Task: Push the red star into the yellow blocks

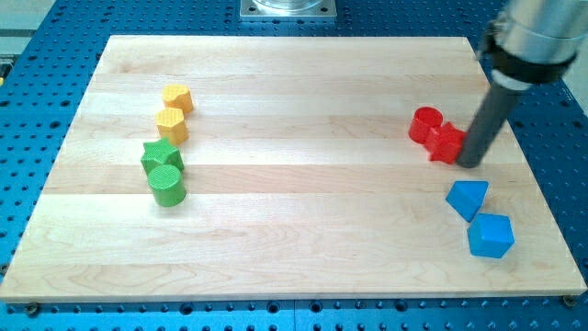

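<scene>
The red star lies at the view's right on the wooden board, touching a red cylinder to its upper left. My tip rests against the star's right side. Two yellow blocks sit far off at the view's upper left: a yellow rounded block and a yellow hexagon-like block just below it.
A green star and a green cylinder sit right under the yellow blocks. A blue triangle-like block and a blue block lie at the view's lower right. The board's right edge is close to the tip.
</scene>
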Available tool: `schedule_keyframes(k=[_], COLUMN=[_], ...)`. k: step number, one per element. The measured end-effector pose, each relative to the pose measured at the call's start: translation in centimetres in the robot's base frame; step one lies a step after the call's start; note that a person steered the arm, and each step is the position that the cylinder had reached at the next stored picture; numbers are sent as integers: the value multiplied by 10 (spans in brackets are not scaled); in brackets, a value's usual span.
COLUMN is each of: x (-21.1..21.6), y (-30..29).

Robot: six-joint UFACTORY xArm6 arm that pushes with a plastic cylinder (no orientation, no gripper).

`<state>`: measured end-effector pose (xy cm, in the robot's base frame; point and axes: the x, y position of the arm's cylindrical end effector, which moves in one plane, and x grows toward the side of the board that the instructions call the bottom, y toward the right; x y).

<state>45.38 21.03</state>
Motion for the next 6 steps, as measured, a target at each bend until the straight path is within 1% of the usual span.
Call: schedule_keyframes(k=[1,2,3,4,5,6], x=[-34,-106,-115,-99,-82,-36], y=[-10,-17,-18,3,11,-43])
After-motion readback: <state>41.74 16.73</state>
